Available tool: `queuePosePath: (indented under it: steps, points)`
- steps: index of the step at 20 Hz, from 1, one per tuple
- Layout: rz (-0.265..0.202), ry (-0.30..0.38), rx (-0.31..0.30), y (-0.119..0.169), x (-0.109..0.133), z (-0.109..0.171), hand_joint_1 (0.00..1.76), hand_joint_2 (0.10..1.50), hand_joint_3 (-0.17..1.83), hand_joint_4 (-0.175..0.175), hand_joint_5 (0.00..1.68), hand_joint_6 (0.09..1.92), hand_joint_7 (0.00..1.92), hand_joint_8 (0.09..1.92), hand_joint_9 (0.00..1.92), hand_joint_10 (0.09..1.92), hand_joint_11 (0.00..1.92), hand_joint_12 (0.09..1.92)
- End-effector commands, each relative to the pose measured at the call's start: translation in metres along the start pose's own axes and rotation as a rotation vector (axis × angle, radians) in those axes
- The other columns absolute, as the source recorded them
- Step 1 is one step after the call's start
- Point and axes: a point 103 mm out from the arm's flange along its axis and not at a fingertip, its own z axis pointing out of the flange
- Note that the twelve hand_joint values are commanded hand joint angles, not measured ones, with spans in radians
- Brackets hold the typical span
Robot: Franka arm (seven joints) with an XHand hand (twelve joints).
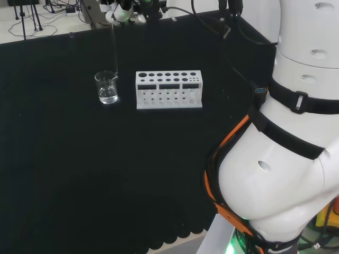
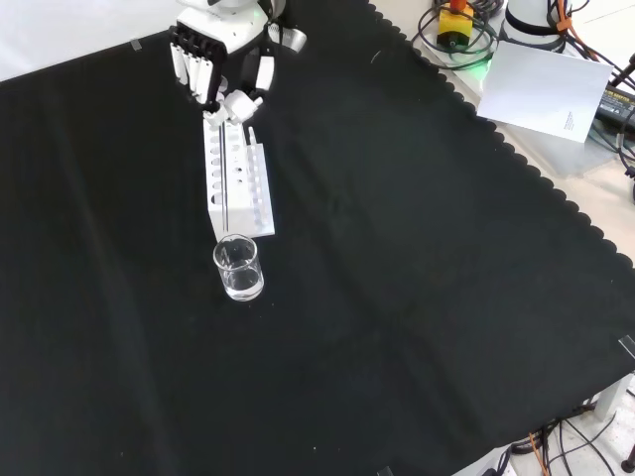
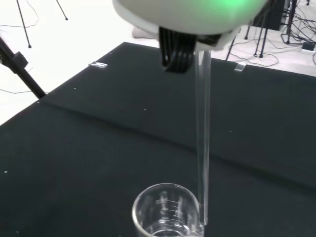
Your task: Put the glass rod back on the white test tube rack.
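Note:
The hand hangs high over the cloth, its fingers shut on the top of a clear glass rod. The rod points straight down. Its lower end reaches the rim of a small glass beaker, and I cannot tell whether the tip is inside. The beaker has a little clear liquid at its bottom. In the head view the white test tube rack stands just right of the beaker. In the front view the hand is above the rack, the rod crosses it, and the beaker is nearer.
The arm's own white links take up the right of the head view. The cloth's scalloped edge runs down the right of the front view, with a white sheet and cables beyond it.

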Motion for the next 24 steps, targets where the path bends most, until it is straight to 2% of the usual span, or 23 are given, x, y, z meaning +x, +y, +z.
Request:
queuePosePath:
  steps: [1,12,24]
  points:
    - [0.019,-0.013,0.007,-0.004,-0.011,0.001,1.32,0.63,0.77,-0.175,1.13,0.72,1.32,0.89,1.68,0.83,1.49,1.05]
    - [0.077,-0.019,0.008,-0.020,-0.041,-0.002,1.32,0.62,0.77,-0.175,1.13,0.72,1.32,0.89,1.68,0.83,1.49,1.05]
    - [0.114,-0.017,0.012,-0.034,-0.055,-0.006,1.32,0.62,0.77,-0.175,1.13,0.72,1.32,0.89,1.68,0.83,1.49,1.05]
